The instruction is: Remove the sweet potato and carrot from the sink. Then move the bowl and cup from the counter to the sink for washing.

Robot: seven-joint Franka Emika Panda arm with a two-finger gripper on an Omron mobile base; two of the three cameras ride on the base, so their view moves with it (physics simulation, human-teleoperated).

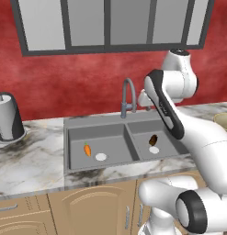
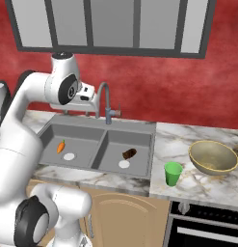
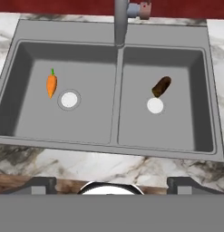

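The grey double sink (image 3: 117, 148) lies straight below my hand. An orange carrot (image 3: 51, 84) (image 1: 87, 149) (image 2: 60, 146) rests in the left basin beside its white drain. In the right basin a dark brown sweet potato (image 3: 161, 86) (image 1: 153, 139) (image 2: 129, 153) sits just above the other drain. On the marble counter (image 2: 188, 140) to the sink's right stand the green cup (image 2: 173, 173) and the olive-tan bowl (image 2: 213, 157) (image 1: 224, 122). My gripper (image 3: 111, 183) hangs open and empty high over the sink's front edge, well apart from both vegetables.
The curved grey faucet (image 1: 128, 96) (image 2: 105, 103) rises behind the divider between the basins, close to my hand. A paper towel roll on a stand (image 1: 8, 117) sits on the left counter. A dark oven (image 2: 207, 226) is below the counter at right.
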